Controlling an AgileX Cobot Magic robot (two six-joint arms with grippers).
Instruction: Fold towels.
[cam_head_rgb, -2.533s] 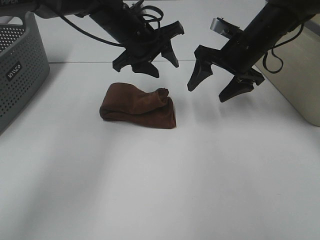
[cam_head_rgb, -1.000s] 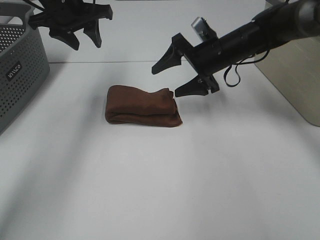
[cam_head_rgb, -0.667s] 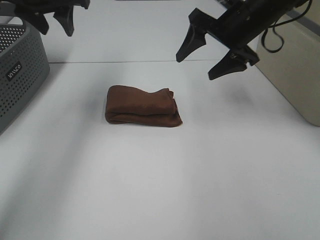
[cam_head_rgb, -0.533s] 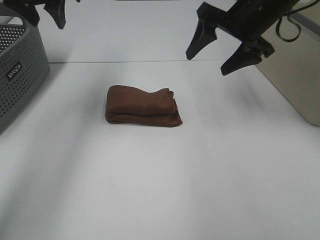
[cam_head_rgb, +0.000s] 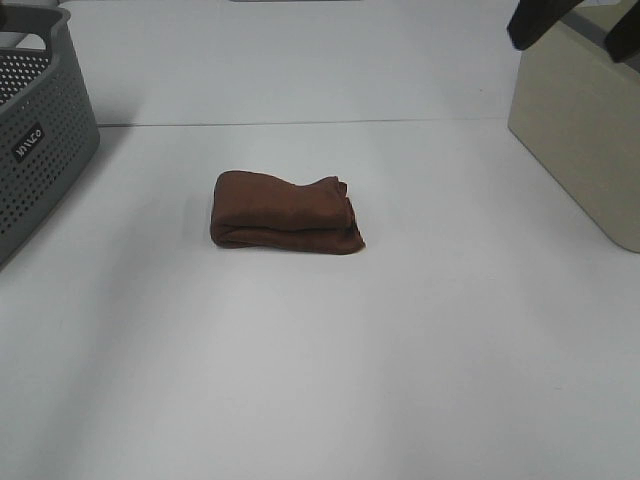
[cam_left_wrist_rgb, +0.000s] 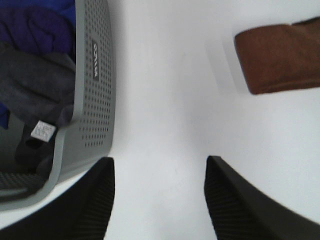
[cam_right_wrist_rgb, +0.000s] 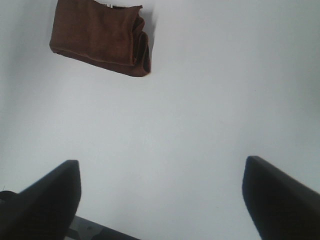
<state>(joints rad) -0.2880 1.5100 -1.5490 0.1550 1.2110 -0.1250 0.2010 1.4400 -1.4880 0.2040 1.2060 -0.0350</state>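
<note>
Towel (cam_head_rgb: 285, 213): dark reddish-brown terry cloth, folded into a compact layered bundle; it lies flat on the white table (cam_head_rgb: 330, 360), a little left of centre in the high view, with nothing touching it. Its right end shows stacked folds, slightly uneven.

Towel, wrist views: seen from above as a brown rectangle (cam_right_wrist_rgb: 100, 37) by the right wrist camera, and as one blunt end (cam_left_wrist_rgb: 280, 60) by the left wrist camera.

Left gripper (cam_left_wrist_rgb: 159, 200): two dark ribbed fingers (cam_left_wrist_rgb: 97, 195) held apart with bare table between them; nothing is gripped. It hangs above the table between the basket and the towel, well apart from the towel (out of frame in the high view).

Right gripper (cam_right_wrist_rgb: 160, 200): jaws spread very wide, empty, raised over bare table, the towel well apart from it. In the high view only dark finger tips (cam_head_rgb: 535, 20) show at the upper right corner.

Basket (cam_head_rgb: 40, 140): grey perforated plastic, at the table's left edge; the left wrist camera shows dark blue and grey cloth (cam_left_wrist_rgb: 35, 65) inside, with a small white tag.

Box (cam_head_rgb: 585, 130): beige, at the right edge of the table, below the right gripper's tips.
</note>
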